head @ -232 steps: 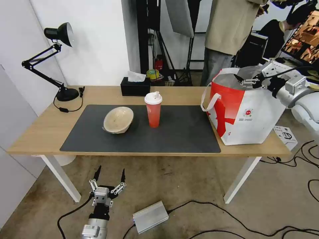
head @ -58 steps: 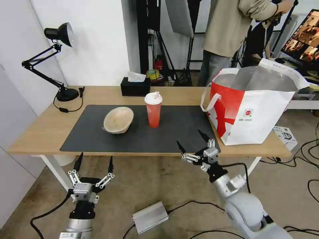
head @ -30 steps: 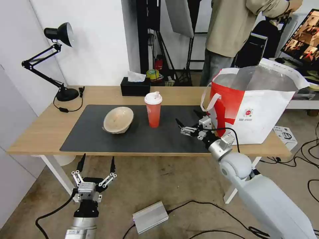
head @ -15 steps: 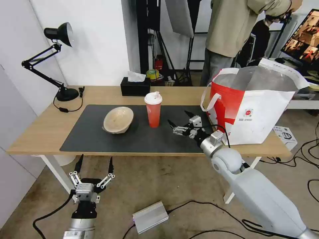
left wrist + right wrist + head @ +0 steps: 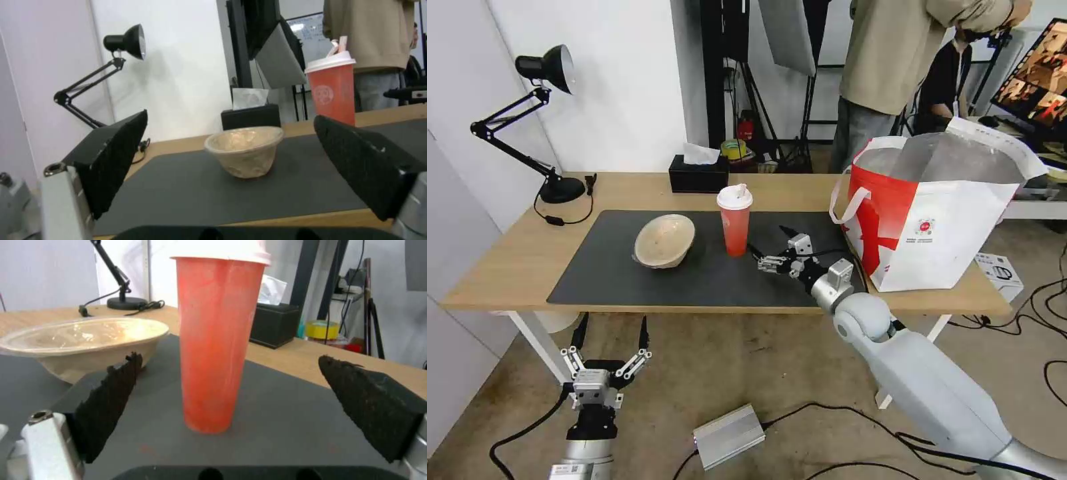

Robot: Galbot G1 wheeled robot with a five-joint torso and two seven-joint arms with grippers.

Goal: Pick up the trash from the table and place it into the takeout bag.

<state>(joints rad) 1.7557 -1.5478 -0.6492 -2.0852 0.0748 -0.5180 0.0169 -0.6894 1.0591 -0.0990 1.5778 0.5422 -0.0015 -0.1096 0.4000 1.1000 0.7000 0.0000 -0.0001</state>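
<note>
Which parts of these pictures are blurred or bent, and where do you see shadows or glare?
Head view: wide-angle bending, the wall edges lean at the sides; the cup throws only a soft shadow on the mat. Right wrist view: the open right gripper has blurred fingers, the cup is sharper. Left wrist view: the open left gripper is dark and soft, the bowl clear.

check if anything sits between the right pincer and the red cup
Nothing visible does. The right pincer is open over the mat, beside the cup, and in the right wrist view the cup stands straight ahead with bare mat before it. The bowl sits off to the cup's other side.
</note>
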